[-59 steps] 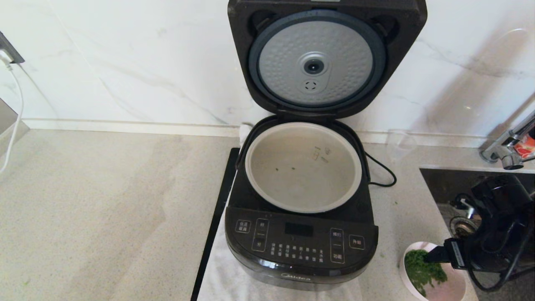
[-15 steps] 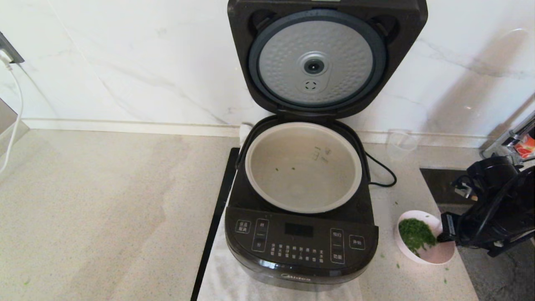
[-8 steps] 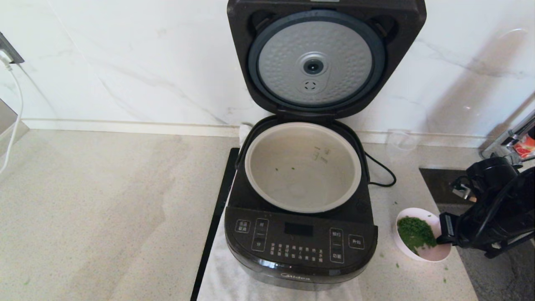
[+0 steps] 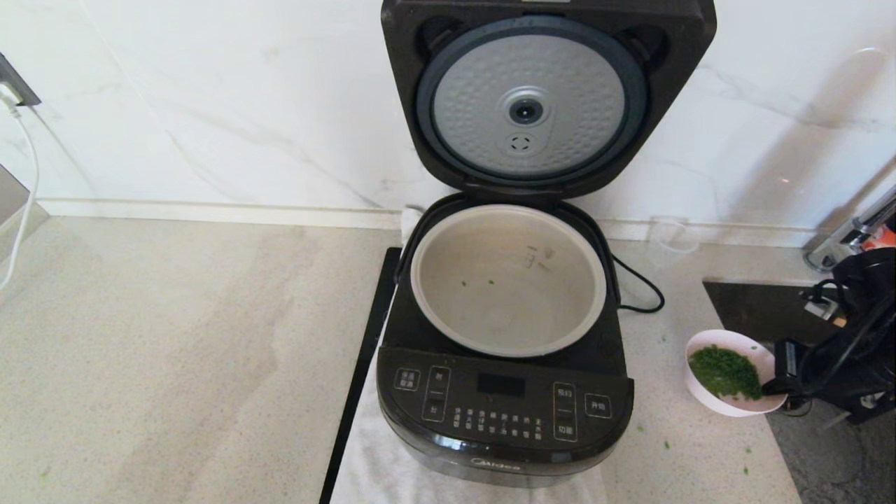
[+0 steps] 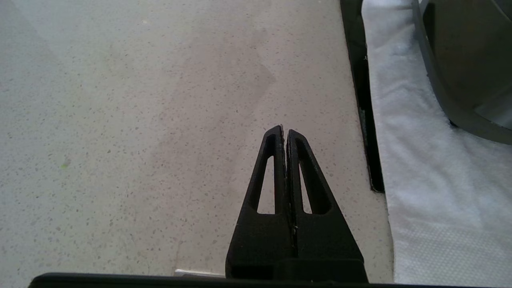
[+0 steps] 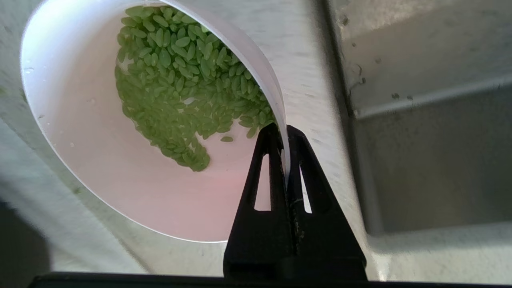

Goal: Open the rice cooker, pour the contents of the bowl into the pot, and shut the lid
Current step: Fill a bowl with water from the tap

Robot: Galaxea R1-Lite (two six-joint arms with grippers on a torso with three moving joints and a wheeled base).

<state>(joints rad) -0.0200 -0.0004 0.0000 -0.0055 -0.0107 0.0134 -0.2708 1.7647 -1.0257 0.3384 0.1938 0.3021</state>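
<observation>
Pink bowl point(image 4: 731, 373), pinched at its rim by the right gripper point(image 6: 285, 132), had drifted rightward, away from the pot point(image 4: 507, 280); pouring not begun; left gripper point(image 5: 285, 132) clenched, idle.

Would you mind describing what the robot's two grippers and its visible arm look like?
Both the left gripper and the right gripper are matte black, each with two tapered, pointed fingers pierced by long triangular slots. In the head view the right arm is glossy black, with looping black cables.

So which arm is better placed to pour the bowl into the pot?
Right. The right gripper is already clamped on the bowl rim beside the rice cooker, greens inside. The left gripper is shut over bare counter.
</observation>
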